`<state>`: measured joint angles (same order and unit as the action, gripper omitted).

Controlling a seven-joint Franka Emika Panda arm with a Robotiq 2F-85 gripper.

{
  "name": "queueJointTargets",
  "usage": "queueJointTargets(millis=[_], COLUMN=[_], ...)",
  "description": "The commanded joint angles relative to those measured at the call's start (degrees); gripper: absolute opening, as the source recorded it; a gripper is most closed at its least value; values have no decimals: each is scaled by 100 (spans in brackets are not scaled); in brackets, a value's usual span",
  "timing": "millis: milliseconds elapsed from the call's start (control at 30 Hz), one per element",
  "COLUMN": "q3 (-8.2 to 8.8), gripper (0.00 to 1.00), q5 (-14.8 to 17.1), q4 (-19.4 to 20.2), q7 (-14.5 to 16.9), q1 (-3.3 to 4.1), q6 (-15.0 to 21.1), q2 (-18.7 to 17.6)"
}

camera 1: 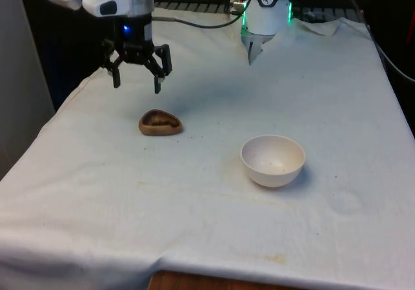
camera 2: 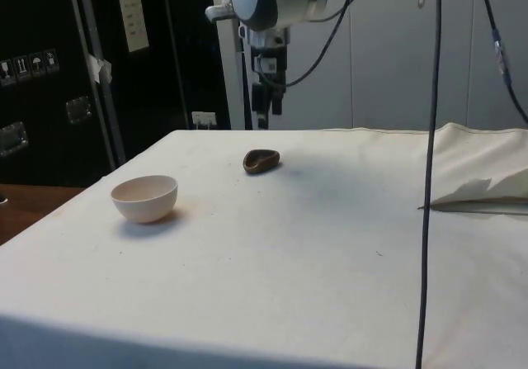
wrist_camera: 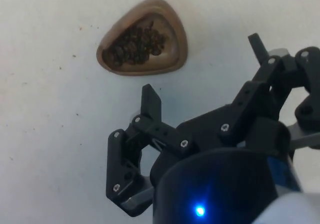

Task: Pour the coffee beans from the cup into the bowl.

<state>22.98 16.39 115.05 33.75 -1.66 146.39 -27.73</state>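
hovering with its fingers spread apart, the black two-finger gripper (camera 1: 137,74) hangs above and behind the low brown rounded-triangle cup (camera 1: 159,122) of coffee beans (wrist_camera: 136,46); a skewed pinch could tip beans before the white round bowl (camera 1: 273,159).

I found no legible text. A pale notice (camera 2: 133,21) and small symbol stickers (camera 2: 30,65) sat on the dark cabinets (camera 2: 148,72), unreadable to me.
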Motion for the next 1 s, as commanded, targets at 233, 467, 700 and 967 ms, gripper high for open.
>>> queueJointTargets(millis=[233, 467, 700, 967], q3=[-74, -57, -34, 34], gripper=[100, 100, 100, 100], q5=[229, 665, 1175, 1633], q4=[-172, -401, -561, -819], q7=[97, 487, 980, 1352], q1=[-74, -138, -201, -218], q6=[212, 126, -97, -304], q2=[-361, -602, -739, -997])
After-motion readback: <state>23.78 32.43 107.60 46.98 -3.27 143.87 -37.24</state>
